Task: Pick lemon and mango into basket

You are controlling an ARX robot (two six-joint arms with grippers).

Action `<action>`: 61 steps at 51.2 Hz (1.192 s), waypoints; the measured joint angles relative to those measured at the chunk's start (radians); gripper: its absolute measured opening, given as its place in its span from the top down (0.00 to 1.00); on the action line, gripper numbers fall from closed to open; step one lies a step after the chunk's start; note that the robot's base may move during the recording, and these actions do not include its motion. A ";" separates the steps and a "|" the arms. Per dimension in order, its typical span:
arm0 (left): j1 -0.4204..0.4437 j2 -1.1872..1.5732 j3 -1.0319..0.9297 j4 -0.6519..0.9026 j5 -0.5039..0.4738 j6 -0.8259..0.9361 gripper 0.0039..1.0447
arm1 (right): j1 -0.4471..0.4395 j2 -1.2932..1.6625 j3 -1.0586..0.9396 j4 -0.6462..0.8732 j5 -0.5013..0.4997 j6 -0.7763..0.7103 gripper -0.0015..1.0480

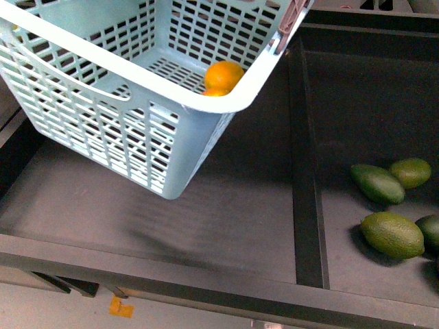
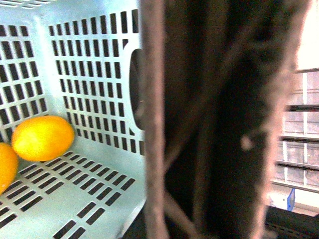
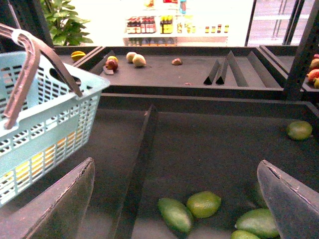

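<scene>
The aqua-blue basket (image 1: 130,130) hangs tilted above the left compartment of the dark shelf. Two orange-yellow fruits, the lemon and the mango, lie together in its low corner: one fruit (image 1: 223,73) shows rounded, the other fruit (image 1: 215,91) is mostly hidden by the rim. In the left wrist view one oval fruit (image 2: 43,137) lies on the slotted floor and the second fruit (image 2: 5,165) is cut off by the frame edge; I cannot tell which is which. My left gripper (image 2: 199,199) is shut on the basket's brownish handle (image 2: 154,124). My right gripper (image 3: 177,209) is open and empty above the green fruits, beside the basket (image 3: 45,124).
Dark green oval fruits (image 1: 377,184) (image 1: 392,234) and a yellow-green round fruit (image 1: 411,172) lie in the right compartment. A raised divider (image 1: 305,171) separates the compartments. A back shelf (image 3: 169,74) holds more fruit.
</scene>
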 joint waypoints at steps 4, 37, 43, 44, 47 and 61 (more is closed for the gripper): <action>0.010 0.112 0.103 -0.018 0.032 -0.022 0.96 | 0.000 0.000 0.000 0.000 0.000 0.000 0.08; 0.073 0.335 0.183 -0.006 0.062 -0.195 0.96 | 0.000 0.000 0.000 0.000 -0.001 0.000 0.08; 0.079 0.315 0.138 0.006 0.055 -0.214 0.88 | 0.000 0.000 0.000 0.000 -0.001 0.000 0.08; 0.079 0.313 0.135 0.007 0.055 -0.216 0.86 | 0.000 0.000 0.000 0.000 0.000 0.000 0.08; 0.079 0.305 0.126 0.017 0.050 -0.219 0.76 | 0.000 0.000 0.000 0.000 -0.001 0.000 0.08; 0.103 0.118 -0.052 0.024 -0.046 -0.278 0.11 | 0.000 0.000 0.000 0.000 -0.001 0.000 0.08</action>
